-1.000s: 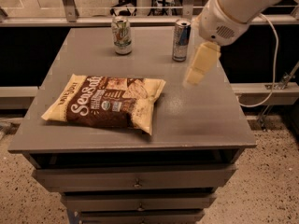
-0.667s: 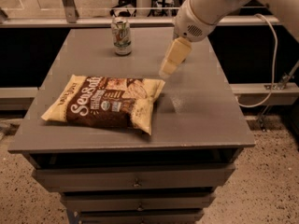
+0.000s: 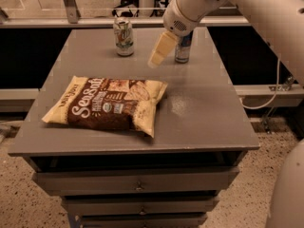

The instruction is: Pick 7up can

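Note:
The 7up can point(image 3: 124, 37) stands upright at the far left of the grey table top point(image 3: 204, 113), pale with green lettering and a silver top. My gripper point(image 3: 160, 51) hangs from the white arm that comes in from the upper right. It is above the table to the right of the can, apart from it, and partly in front of a taller blue-and-silver can point(image 3: 183, 47).
A brown and cream snack bag point(image 3: 107, 103) lies flat on the near left of the table. The table has drawers point(image 3: 137, 184) in its front. A rail and a black panel lie behind the table. The white arm fills the upper right.
My arm has swung left across the far side of the table, from beside the blue-and-silver can toward the 7up can. The cans and the bag have not moved.

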